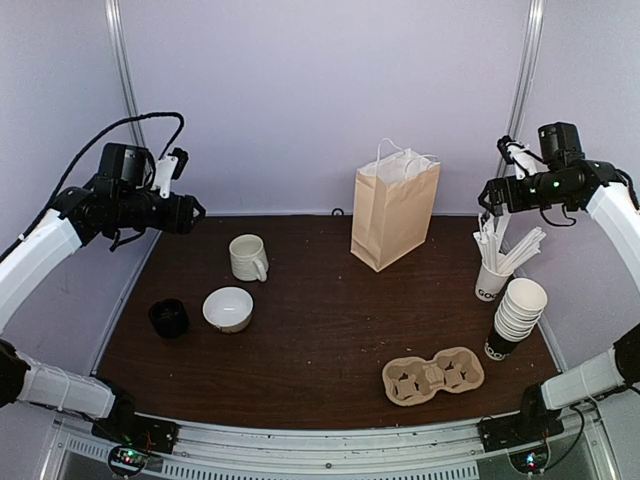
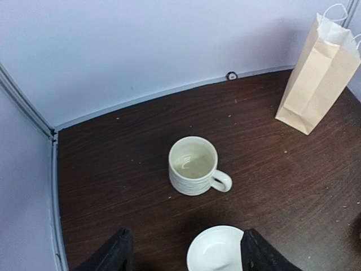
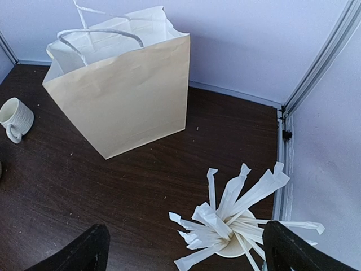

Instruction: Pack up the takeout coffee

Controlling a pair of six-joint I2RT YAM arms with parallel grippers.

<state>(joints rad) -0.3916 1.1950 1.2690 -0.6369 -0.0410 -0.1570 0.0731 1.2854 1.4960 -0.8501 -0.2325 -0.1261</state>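
The dark wooden table (image 1: 320, 330) is closed in by pale purple walls (image 1: 300, 100) at the back and both sides, and its near edge runs along the bottom of the top view. A broad stretch of bare wood lies mid-frame between the bowl (image 1: 228, 308), the paper bag (image 1: 395, 205) and the cup carrier (image 1: 433, 376).

Both arms are raised well above the table. The left arm (image 1: 60, 235) reaches in from the upper left, and its pincer (image 1: 195, 212) points toward the centre. In its wrist view the fingers (image 2: 110, 257) stand wide apart, gripping nothing, above the mug (image 2: 193, 166) and the bowl. The right arm (image 1: 610, 210) comes in from the upper right. Its pincer (image 1: 488, 195) is also spread wide and holds nothing, and it hangs over the cup of straws (image 3: 231, 226).

A small black round object stands at the lower left, near the table's left edge and just beside the bowl.

The bag stands upright at the back with its mouth open, and its white inside can be seen. The cup at the right edge holds paper-wrapped straws. Just below it is a stack of cups (image 1: 520, 315). The carrier lies flat at the lower right with its wells facing up.
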